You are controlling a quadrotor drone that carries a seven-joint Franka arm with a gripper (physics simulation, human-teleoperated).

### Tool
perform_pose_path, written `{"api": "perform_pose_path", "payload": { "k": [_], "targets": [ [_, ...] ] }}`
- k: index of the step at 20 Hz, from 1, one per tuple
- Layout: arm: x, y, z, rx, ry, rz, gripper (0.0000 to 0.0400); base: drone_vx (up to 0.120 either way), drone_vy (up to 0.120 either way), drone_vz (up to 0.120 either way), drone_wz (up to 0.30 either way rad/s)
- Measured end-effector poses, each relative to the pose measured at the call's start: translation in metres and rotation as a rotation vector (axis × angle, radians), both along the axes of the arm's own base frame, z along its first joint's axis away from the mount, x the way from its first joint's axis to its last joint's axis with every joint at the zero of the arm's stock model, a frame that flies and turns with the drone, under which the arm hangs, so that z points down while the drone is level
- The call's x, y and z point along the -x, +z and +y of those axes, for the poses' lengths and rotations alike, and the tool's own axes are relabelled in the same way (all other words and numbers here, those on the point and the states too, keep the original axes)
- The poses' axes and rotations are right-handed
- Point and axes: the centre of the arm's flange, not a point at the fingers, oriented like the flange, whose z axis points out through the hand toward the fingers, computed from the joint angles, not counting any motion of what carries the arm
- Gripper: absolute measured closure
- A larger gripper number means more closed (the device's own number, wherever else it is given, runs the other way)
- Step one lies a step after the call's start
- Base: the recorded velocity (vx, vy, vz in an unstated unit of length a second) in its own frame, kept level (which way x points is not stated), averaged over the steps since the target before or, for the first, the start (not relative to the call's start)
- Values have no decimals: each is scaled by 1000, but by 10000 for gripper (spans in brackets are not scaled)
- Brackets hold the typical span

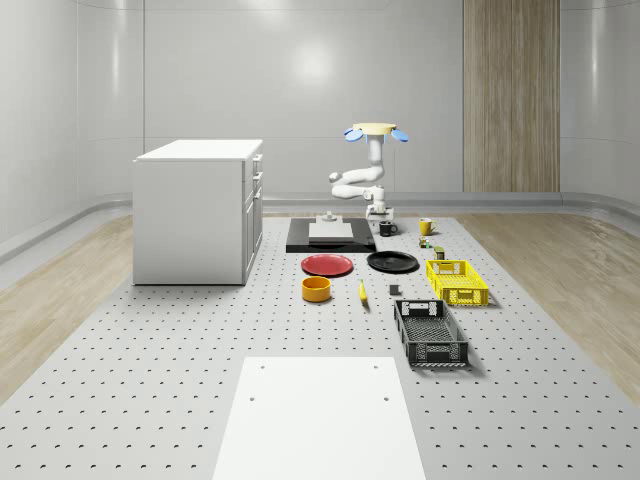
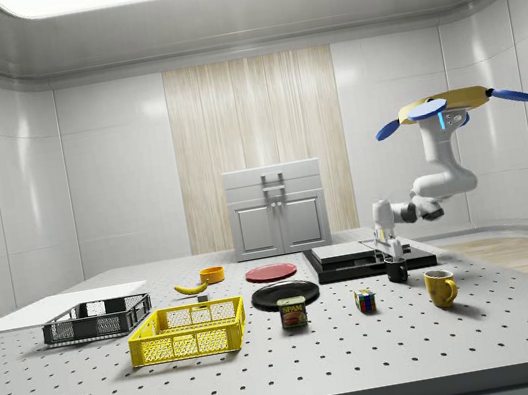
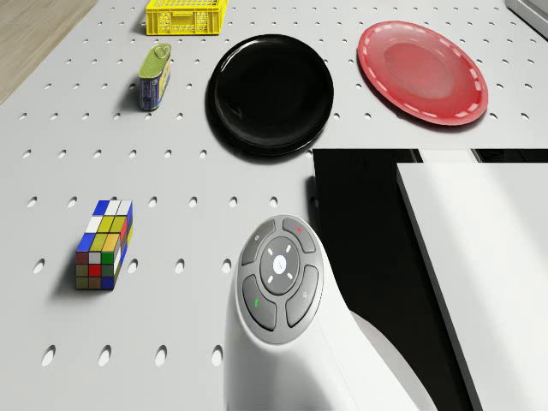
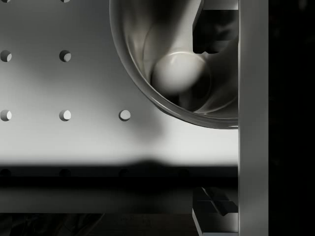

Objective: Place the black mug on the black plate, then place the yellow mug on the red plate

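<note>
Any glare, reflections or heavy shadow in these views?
Whole-scene view: a bright hotspot glares on the back wall. Side view: a ceiling light panel is blown out at the top, and soft shadows sit under the yellow mug. Drone view: the black plate is glossy with faint sheen. Wrist view: the black mug mirrors its surroundings inside, and a dark shadow band crosses the table.

1. The whole-scene view looks down from high at one end of the perforated table (image 1: 150, 400), far back, toward the cabinet (image 1: 195, 210).
2. The side view sits low at the table edge, facing across to the same cabinet (image 2: 277, 209).
3. The drone view looks forward and down on the black plate (image 3: 270, 94) and red plate (image 3: 422, 73), both also seen from the side.
4. The wrist view looks closely into the black mug (image 4: 172, 59)
</note>
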Motion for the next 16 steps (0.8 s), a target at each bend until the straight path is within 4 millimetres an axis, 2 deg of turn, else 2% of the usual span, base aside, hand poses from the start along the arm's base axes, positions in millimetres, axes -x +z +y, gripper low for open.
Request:
{"api": "perform_pose_path", "payload": {
  "k": [5,7,9,12,16],
  "targets": [
    [0,0,-1,0,0,0,0,0,0,0,0],
    [0,0,-1,0,0,0,114,0,0,0,0],
    [0,1,-1,0,0,0,183,0,0,0,0],
    [0,1,-2,0,0,0,240,0,0,0,0],
    [0,1,-2,0,0,0,271,0,0,0,0]
  ]
}}
